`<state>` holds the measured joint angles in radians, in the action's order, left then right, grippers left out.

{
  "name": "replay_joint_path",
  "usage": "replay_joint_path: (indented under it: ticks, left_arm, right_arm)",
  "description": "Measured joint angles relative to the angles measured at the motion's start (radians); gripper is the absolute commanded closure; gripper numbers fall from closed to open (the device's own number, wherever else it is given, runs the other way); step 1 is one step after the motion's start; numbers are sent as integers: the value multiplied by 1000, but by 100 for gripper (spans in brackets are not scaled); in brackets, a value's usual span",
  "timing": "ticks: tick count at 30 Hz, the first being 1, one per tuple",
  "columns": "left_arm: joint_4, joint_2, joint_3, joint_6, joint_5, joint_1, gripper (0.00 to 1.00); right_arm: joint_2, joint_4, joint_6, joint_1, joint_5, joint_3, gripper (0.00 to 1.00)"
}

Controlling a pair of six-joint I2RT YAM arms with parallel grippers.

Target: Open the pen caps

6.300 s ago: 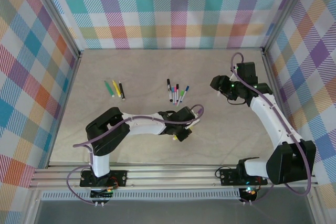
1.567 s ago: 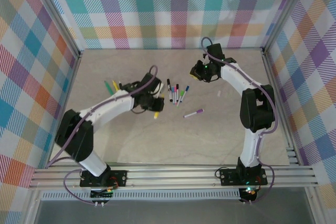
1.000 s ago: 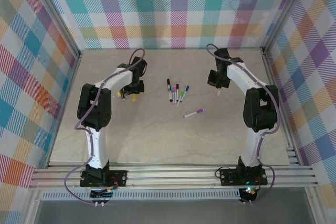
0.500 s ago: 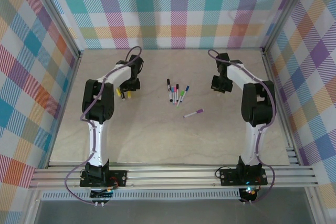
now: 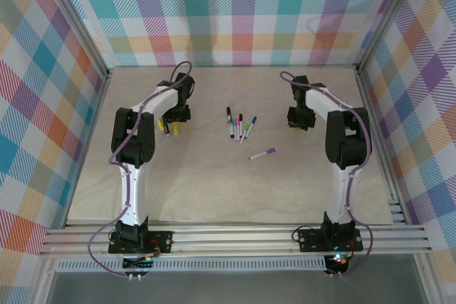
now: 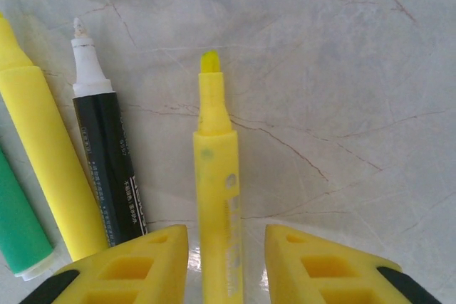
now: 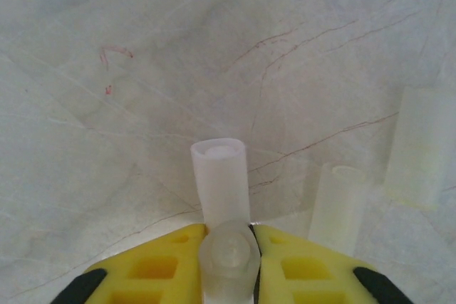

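Observation:
An uncapped yellow highlighter (image 6: 216, 197) lies on the table between the fingers of my open left gripper (image 6: 226, 236), with a gap on each side. Left of it lie an uncapped black marker (image 6: 107, 169), another yellow highlighter (image 6: 43, 169) and a green pen (image 6: 18, 226). From above, the left gripper (image 5: 174, 120) sits over this group at the far left. My right gripper (image 7: 228, 236) is shut on a clear pen cap (image 7: 219, 176) whose far end points at the table. Two more clear pen caps (image 7: 338, 204) (image 7: 420, 147) lie to its right. Several capped pens (image 5: 241, 126) lie mid-table.
A single purple-capped pen (image 5: 262, 153) lies nearer the arms than the middle cluster. The right gripper (image 5: 296, 122) is low over the table right of that cluster. Checked walls and metal rails (image 5: 235, 236) enclose the marbled tabletop (image 5: 214, 190).
Over the last seconds the left arm carried the yellow highlighter to the far-left group and lowered there. The right arm lowered on the table's right side. In the last half second both arms barely moved.

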<state>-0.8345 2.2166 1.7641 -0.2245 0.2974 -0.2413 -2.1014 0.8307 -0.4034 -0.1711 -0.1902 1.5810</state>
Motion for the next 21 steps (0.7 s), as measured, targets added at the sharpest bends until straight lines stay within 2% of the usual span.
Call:
replay_joint_path:
  ticks: [8, 13, 21]
  left_arm:
    - [16, -22, -1, 0, -19, -2, 63]
    - [26, -88, -1, 0, -25, -19, 63]
    - [117, -268, -115, -27, -60, -93, 61]
  right_arm:
    - [-2, 13, 0, 0, -4, 0, 66]
    - [15, 34, 0, 0, -8, 0, 64]
    - [242, 45, 2, -19, -7, -52, 57]
